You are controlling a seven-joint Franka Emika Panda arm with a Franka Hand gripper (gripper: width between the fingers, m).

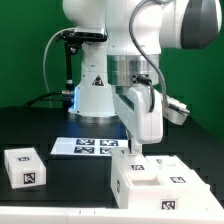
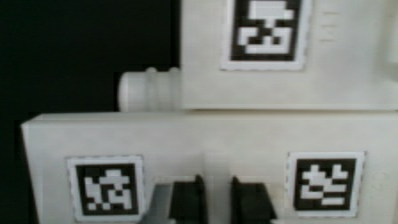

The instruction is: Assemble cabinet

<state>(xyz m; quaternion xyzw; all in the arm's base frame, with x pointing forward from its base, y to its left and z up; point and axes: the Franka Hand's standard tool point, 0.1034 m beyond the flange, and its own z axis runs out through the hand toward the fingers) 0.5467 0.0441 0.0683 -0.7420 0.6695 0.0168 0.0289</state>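
The cabinet's white parts (image 1: 152,178) lie grouped at the exterior view's lower right, with tags on their tops. My gripper (image 1: 137,152) points straight down onto the near part. In the wrist view my gripper (image 2: 221,202) stands over a white cabinet panel (image 2: 205,140) that has a tag on either side of the dark fingers (image 2: 183,202). The jaws stand narrowly apart with white plastic between them, closed on a raised rib of that panel. Beyond it lies another tagged white part (image 2: 267,70) with a rounded lug.
A small white tagged box (image 1: 25,166) sits alone at the exterior view's lower left. The marker board (image 1: 90,147) lies flat behind the parts, in front of the robot base (image 1: 95,95). The table is black; a green wall stands behind.
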